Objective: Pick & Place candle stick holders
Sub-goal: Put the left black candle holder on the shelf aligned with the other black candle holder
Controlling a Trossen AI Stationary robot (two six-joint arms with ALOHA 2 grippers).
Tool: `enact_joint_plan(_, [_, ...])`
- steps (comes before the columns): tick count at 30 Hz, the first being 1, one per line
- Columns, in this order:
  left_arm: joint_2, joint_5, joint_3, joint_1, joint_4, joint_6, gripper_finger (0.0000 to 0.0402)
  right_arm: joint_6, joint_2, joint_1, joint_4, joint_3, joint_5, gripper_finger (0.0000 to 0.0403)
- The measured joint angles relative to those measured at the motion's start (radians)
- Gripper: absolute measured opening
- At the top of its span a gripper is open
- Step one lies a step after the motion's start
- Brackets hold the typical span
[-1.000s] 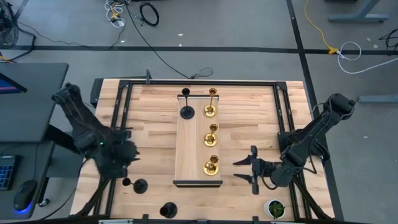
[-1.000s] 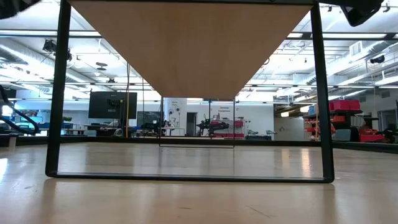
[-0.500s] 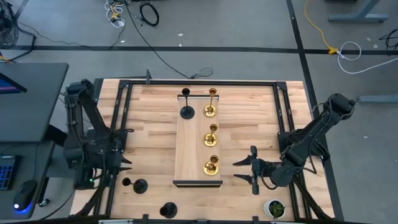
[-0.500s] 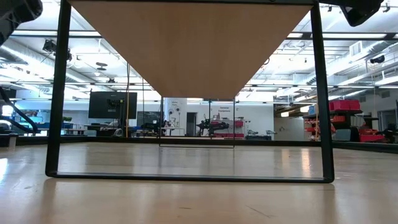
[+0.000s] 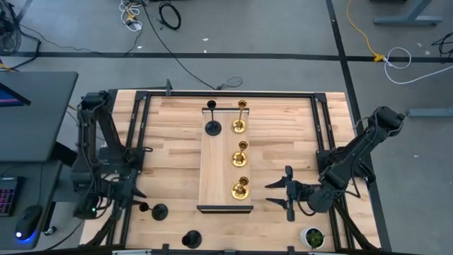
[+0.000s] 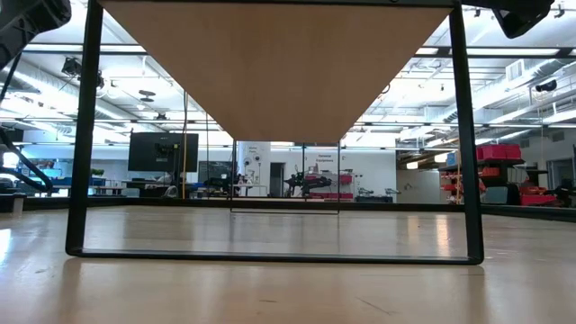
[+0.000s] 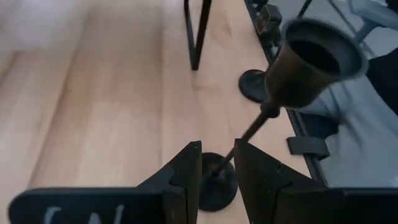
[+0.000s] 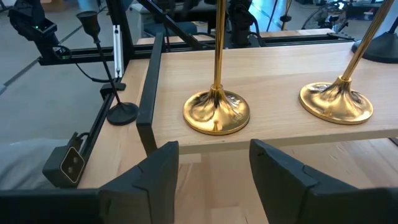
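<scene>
1. Pale wooden table (image 5: 170, 142) on a dark frame, set in an open workshop; grey floor with cables around it.
2. Raised wooden shelf (image 5: 219, 163) on black legs, running down the table's middle.
3. No readable brand or label anywhere; only blurred white marks on the left wrist housing, not legible.
4. Left gripper (image 7: 216, 163) at the table's near left edge: fingers narrowly parted, not yet closed around the thin stem of an upright black candlestick (image 7: 311, 59), whose round base sits just beyond the fingertips.
5. Second black candlestick base (image 5: 191, 239) at the near edge of the table; another dark base (image 7: 254, 85) beyond the nearer one in the left wrist view.
6. Third black candlestick (image 5: 212, 126) upright on the shelf's far end.
7. Three gold candlesticks (image 5: 241, 157) in a row along the shelf's right side.
8. Right gripper (image 8: 213, 163) raised beside the shelf's near right, fingers spread apart, holding nothing, facing the nearest gold base (image 8: 216, 112).
9. Small green plant (image 5: 312, 237) at the near right corner.
</scene>
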Motion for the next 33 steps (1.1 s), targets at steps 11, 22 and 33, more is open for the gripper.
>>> enact_joint_plan(11, [0.001,-0.010,-0.083,0.000,0.179,0.051,0.0096,-0.001,0.000,0.000,0.000,0.000,0.012,0.0196])
enact_joint_plan(22, [0.001,-0.040,-0.083,0.002,0.300,0.160,0.0096,0.000,0.000,0.000,0.000,0.000,0.021,0.0196])
enact_joint_plan(33, [0.033,-0.109,-0.083,0.004,0.330,0.218,0.0096,0.000,0.000,0.000,0.000,0.000,0.019,0.0196])
